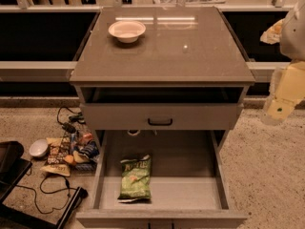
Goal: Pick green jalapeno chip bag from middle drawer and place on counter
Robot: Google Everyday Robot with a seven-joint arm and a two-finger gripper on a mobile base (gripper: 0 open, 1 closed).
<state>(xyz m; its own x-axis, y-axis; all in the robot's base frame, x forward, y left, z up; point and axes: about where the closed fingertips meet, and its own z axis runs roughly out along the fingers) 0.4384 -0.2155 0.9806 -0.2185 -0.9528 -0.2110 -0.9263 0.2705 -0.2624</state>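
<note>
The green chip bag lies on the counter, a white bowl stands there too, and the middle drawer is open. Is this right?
No. In the camera view the green chip bag lies in the open middle drawer, not on the counter; the white bowl does stand there. The gripper is at the view's right edge.

Pincer [279,109] sits at right edge beside the table [190,56], partly cut off by frame. Middle drawer [183,192] front clipped at bottom edge. Floor packets [66,154] too small to read.
</note>
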